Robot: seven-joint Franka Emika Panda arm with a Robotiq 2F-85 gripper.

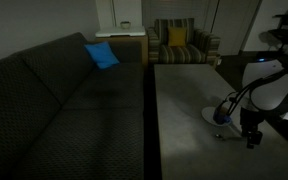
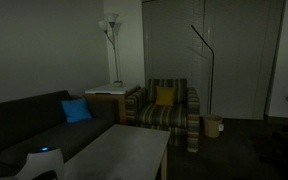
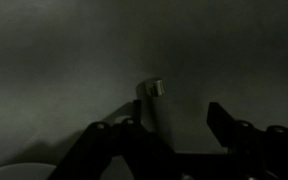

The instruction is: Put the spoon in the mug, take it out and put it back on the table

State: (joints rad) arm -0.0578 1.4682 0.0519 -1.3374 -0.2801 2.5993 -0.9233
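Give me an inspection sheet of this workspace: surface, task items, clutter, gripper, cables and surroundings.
Surface: long matte grey table, dimly lit.
Job's things: thin silvery spoon against the tabletop, ahead of the gripper; small dark blue mug at the white round saucer, too dark to tell more.
Clutter: nothing seen.
Gripper: black Robotiq gripper low over the table near the saucer, fingers apart.
Cables: black ones along the robot arm towards the gripper.
Surroundings: dark patterned sofa with a blue pillow; striped armchair with a yellow cushion; white floor lamp.

1. Am counting 1 sofa (image 1: 54, 92) & 1 armchair (image 1: 184, 45).
2. 2 are showing as pillows: blue cushion (image 1: 101, 55), yellow cushion (image 1: 176, 37).
3. 2 floor lamps (image 2: 111, 24) are standing.
4. Am seeing 1 ea.: table (image 1: 184, 105), mug (image 1: 222, 113), saucer (image 1: 211, 117), spoon (image 3: 154, 88).
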